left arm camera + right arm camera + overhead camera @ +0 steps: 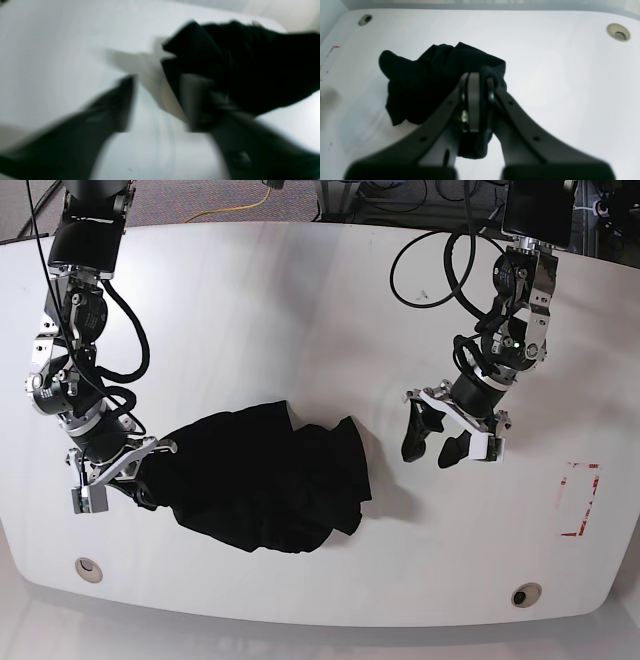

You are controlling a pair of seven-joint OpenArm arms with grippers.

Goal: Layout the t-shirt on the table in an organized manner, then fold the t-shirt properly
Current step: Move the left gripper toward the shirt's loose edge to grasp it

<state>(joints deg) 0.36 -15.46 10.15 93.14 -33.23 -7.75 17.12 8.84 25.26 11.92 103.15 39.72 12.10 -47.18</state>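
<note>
T-shirt position: the t-shirt (265, 478) lies bunched in a wrinkled heap on the table (300, 300), toward my right-arm side, well apart from the red tape rectangle (580, 500). Not laid out yet; no sleeve or hem can be told apart in the heap.

Right tool: my right tool (477, 87) is clamped on a fold at the heap's edge; black cloth sits pinched between the pads in the right wrist view.

Left tool: my left tool (440, 442) has its fingers spread and carries nothing. It hangs above bare table just beside the heap's far edge. The left wrist view is heavily blurred, so I cannot tell whether a finger touches the cloth there.

Risk 1: only one corner is held. If I pull with the right tool alone, I judge the heap will drag as a lump instead of spreading.

Risk 2: the pinch may hold several layers. Lifting then would keep the shirt doubled, and the layout would come out twisted.

Risk 3: regrasping with the left tool on a random fold could catch an inner layer and tighten the tangle.

Risk 4: the heap sits near the table's front edge; a pull that way could slide cloth over it.
</note>
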